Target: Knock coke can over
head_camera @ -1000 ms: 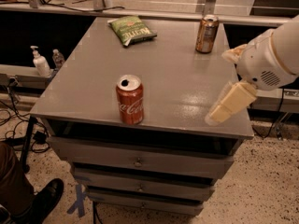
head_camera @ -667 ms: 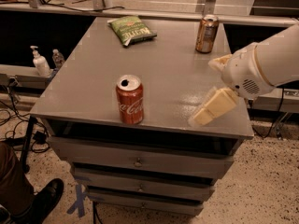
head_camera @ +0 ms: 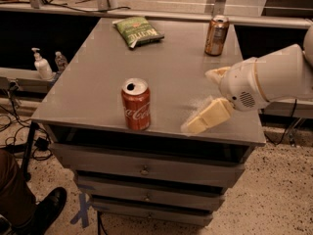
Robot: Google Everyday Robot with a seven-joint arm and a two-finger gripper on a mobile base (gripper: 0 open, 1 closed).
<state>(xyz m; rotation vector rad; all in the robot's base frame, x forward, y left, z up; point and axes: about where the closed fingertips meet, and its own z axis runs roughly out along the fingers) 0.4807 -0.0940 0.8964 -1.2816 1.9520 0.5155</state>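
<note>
The red coke can (head_camera: 136,105) stands upright near the front edge of the grey table (head_camera: 98,82), its silver top open. My gripper (head_camera: 198,102) is to the right of the can, low over the table's front right part, with a clear gap between it and the can. Its cream fingers (head_camera: 208,119) are spread apart and hold nothing. The white arm (head_camera: 274,80) reaches in from the right.
A gold-brown can (head_camera: 216,35) stands at the back right of the table. A green chip bag (head_camera: 138,31) lies at the back middle. Drawers (head_camera: 144,169) sit below the top. A pump bottle (head_camera: 40,65) stands on a ledge to the left. A person's shoe (head_camera: 46,209) is at the bottom left.
My gripper and arm have moved left and slightly forward across the table, closer to the coke can. The can has not moved.
</note>
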